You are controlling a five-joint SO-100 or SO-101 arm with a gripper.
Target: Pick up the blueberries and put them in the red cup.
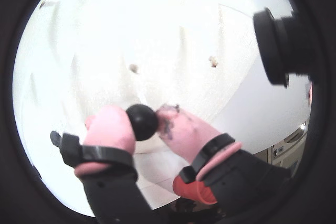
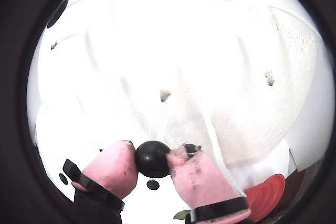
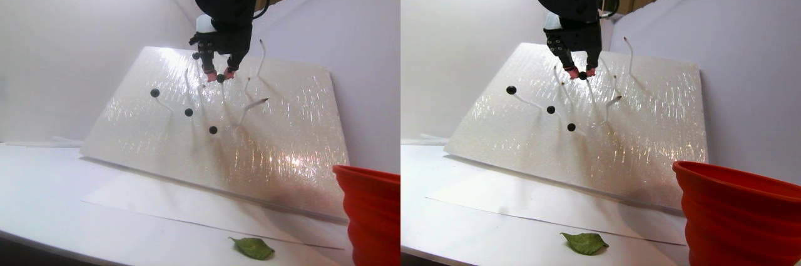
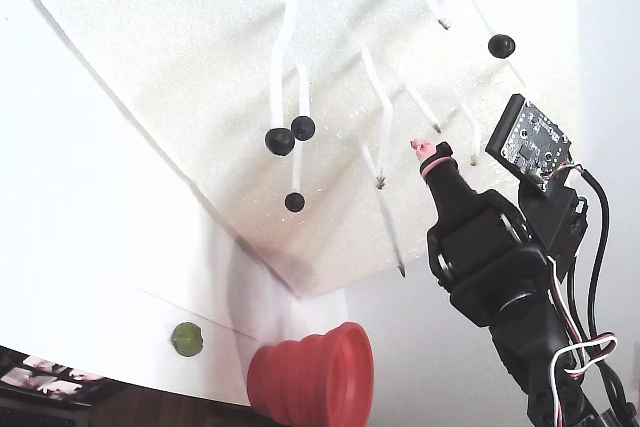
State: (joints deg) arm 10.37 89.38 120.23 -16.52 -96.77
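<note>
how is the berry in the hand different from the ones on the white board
The blueberry in the hand is pinched between the pink fingertips, off any stalk. The other blueberries sit untouched on thin white stalks rising from the white board, lower down. All look small, round and matte dark.

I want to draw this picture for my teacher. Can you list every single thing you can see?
Blueberries on stalks: four in the fixed view, black-blue, on the tips of white stalks sticking out of the board.
Held blueberry: one, black-blue, pinched between the pink fingertips.
Bare stalks: several, white, on the board, no berry on them.
Board: one, white and sparkly, leaning tilted against the wall.
Red cup: one, red and ribbed, on the table in front of the board's low edge.
Leaf: one, green, flat on the table near the cup.
Table: one, white, under everything.
Gripper: one, black with pink fingertips, shut on the berry, up near the top of the board.
</note>
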